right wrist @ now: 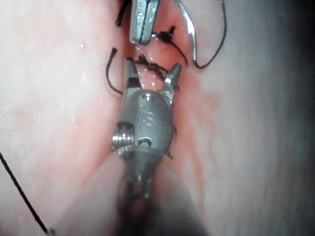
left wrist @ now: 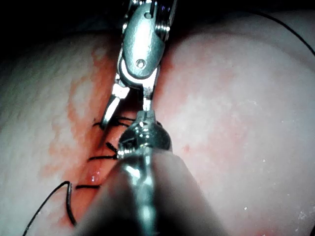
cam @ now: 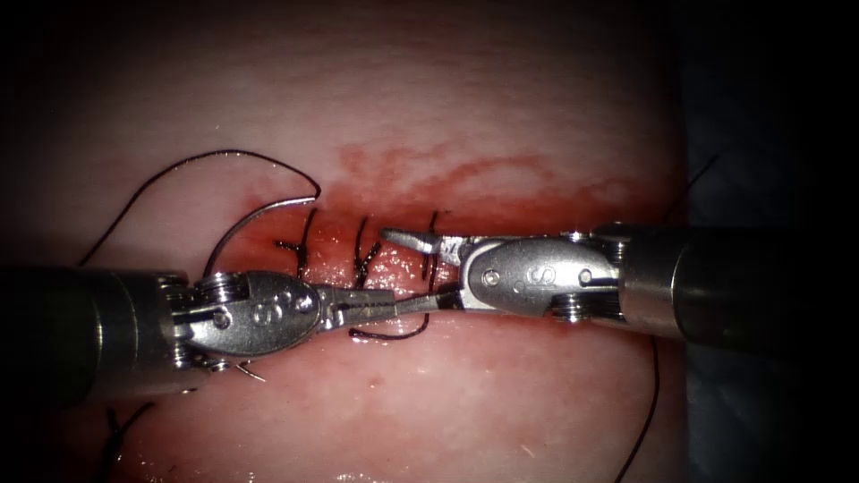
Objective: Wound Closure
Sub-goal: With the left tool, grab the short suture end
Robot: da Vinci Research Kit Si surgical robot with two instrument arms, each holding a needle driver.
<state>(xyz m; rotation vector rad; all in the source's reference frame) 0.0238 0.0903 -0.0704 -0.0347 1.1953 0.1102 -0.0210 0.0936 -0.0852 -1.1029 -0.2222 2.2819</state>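
Needle (cam: 259, 213): one, curved, bright steel. It lies on the tissue (cam: 501, 107) at the left end of the cut (cam: 376, 250), arching above the left hand (cam: 371, 304). One end sits near the thread's junction at upper right of the arc; the other end runs down behind the left tool's wrist, so I cannot tell whether that tip is in the tissue. Neither hand holds it.

Handling, judged: the needle is stiff, light and slick with fluid. It would best be taken on the body of its curve, away from the point and the thread end. The thread (cam: 179, 165) is limp and thin and snags easily. The tissue is soft and wet and would tear at the stitch holes if dragged.

Thread: one long dark strand loops from the needle up and left across the tissue. A short curl (cam: 389, 334) lies just below the hands.

Stitches (cam: 362, 255): three counted across the cut, each with short dark ends.

Left hand: jaws narrow and closed; whether they grip thread I cannot make out.

Right hand (cam: 420, 268): jaws spread wide, one above the cut and one below, straddling the third stitch and holding nothing.

Red fluid (cam: 465, 179) stains the tissue along the cut.
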